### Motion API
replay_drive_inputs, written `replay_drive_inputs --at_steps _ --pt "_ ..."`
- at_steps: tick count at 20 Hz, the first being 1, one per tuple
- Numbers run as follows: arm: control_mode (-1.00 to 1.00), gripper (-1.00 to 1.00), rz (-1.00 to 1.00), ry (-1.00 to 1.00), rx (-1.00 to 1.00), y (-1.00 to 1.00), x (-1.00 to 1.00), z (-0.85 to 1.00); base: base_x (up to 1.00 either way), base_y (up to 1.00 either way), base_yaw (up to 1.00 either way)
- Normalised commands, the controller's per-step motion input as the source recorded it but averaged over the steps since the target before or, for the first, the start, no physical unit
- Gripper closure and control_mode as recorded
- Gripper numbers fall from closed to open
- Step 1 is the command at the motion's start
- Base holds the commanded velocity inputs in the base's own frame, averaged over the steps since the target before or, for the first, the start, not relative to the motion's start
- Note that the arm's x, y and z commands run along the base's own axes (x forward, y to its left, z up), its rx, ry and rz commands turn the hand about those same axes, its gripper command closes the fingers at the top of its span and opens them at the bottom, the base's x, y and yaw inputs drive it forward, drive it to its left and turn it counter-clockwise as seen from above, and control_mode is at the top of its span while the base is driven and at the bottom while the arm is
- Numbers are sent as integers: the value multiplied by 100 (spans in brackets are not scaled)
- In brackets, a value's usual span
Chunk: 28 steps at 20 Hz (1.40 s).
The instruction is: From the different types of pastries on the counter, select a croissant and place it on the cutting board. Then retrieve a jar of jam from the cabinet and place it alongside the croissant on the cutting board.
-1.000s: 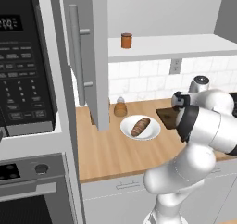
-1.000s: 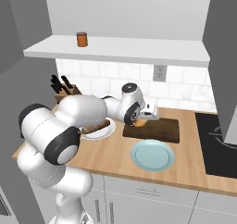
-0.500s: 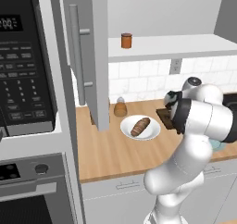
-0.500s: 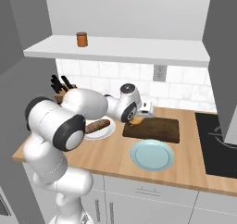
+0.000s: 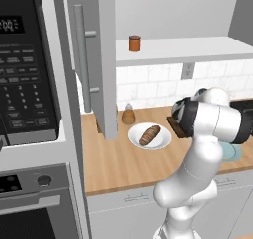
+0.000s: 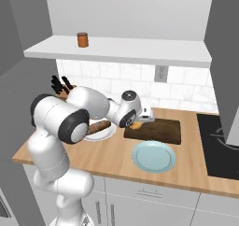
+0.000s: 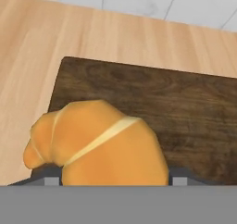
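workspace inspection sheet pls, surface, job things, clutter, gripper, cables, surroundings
surface: tan wooden counter, tiled wall behind.
job's things: croissant between the gripper's fingers over the near left end of the cutting board; jar of jam on the cabinet shelf; brown roll on the white plate.
clutter: teal plate in front of the board; tan shaker; knife block.
gripper: gripper shut on the croissant.
cables: nothing seen.
surroundings: open cabinet door, microwave, wall outlet, stovetop.
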Motion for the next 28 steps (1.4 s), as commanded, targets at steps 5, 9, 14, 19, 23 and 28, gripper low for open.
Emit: replay_drive_inputs --at_steps 5,9,14,19,23,28 --pt "-100 -100 0 -3 0 0 1 3 0 0 0" --pt "-100 -100 0 -11 0 0 -1 40 0 0 0" --pt "-100 -100 0 -13 0 1 0 42 0 0 0" --pt "-100 -100 0 -15 0 1 -4 39 0 0 0" --pt "-100 -100 0 -35 -3 13 -65 84 0 0 0" --pt "-100 -100 1 -42 -8 38 -78 95 0 0 0"
